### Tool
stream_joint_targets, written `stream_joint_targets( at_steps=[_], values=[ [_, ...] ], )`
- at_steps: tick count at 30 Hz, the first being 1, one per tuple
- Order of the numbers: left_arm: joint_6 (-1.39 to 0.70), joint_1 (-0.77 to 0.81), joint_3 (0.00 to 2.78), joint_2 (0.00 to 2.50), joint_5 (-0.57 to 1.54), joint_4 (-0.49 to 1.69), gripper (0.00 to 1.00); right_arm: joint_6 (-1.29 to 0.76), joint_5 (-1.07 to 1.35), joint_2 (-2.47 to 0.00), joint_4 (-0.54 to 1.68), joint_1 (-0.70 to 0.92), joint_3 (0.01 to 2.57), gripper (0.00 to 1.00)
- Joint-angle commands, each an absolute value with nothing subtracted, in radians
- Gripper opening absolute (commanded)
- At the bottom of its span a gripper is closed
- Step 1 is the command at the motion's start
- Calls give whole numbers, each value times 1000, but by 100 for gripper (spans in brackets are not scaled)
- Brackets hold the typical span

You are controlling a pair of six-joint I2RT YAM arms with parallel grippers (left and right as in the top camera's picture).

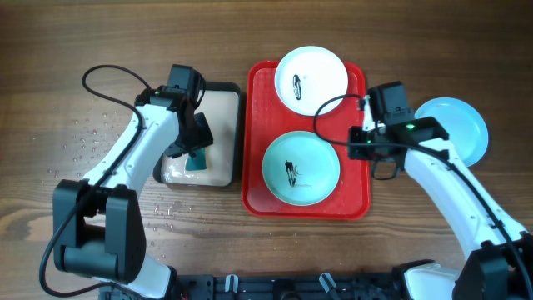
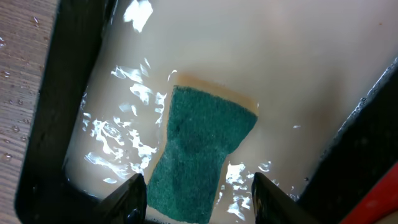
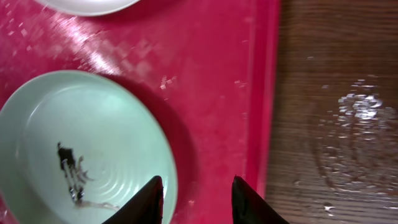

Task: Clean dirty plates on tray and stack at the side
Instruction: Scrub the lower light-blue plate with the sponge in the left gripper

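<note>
Blue plate [image 3: 81,143] mid tray [image 3: 217,93]: stiff, prob. slick & chippable, so pinch rim nearest tray's right edge; right gripper [image 3: 196,199] part-spread, empty; left gripper [image 2: 196,196] loose astride sponge [image 2: 199,137].

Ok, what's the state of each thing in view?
Large red rectangular plastic tray: holds two plates.
Round white plate: on red tray, smeared.
Light blue round plate: on red tray, smeared.
Second light blue round plate: off red tray, no smear visible.
Black-rimmed tray, cream inside: holds water.
Green sponge: lying in that water.
Left pincer: open, astride sponge.
Right pincer: open, empty.
</note>
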State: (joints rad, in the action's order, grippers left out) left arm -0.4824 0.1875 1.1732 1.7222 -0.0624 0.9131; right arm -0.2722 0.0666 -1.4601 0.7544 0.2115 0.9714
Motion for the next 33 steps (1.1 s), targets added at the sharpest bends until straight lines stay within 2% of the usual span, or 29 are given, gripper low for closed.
stream_joint_targets(
  at_steps=[1,3,4,5,6,8,11,13,15,19,23,25,29,33],
  values=[
    [-471,181,1080,1715,-45,865,35,-217,189,-1457,747,160,973,36],
    [-471,181,1000,1715,-44,792,32,-205,248,-1481,750,159,973,37],
    [-471,181,972,1715,-39,761,27,-205,261,-1495,749,159,973,37],
    [-471,181,932,1715,-25,708,7,-205,263,-1520,748,159,973,37],
    [-471,181,921,1715,-23,690,4,-202,262,-1536,746,159,973,37],
    [-471,181,938,1711,-23,694,4,-177,258,-1574,746,159,973,36],
    [-470,181,1037,1670,-23,783,4,-156,259,-1633,746,160,973,29],
    [-470,181,1117,1634,12,833,4,-126,264,-1649,745,159,973,30],
    [-470,181,1163,1604,87,851,4,-70,340,-1652,748,160,965,34],
    [-477,194,1179,1577,371,828,4,-139,363,-1681,638,169,905,28],
    [-514,305,1178,1596,365,790,4,-142,413,-1750,571,199,888,22],
    [-587,411,1178,1644,339,740,4,-194,372,-1784,560,222,888,4],
    [-715,574,1178,1788,339,630,4,-265,329,-1784,559,221,888,4],
    [-771,652,1178,1919,329,556,4,-292,329,-1784,559,221,888,4]
  ],
)
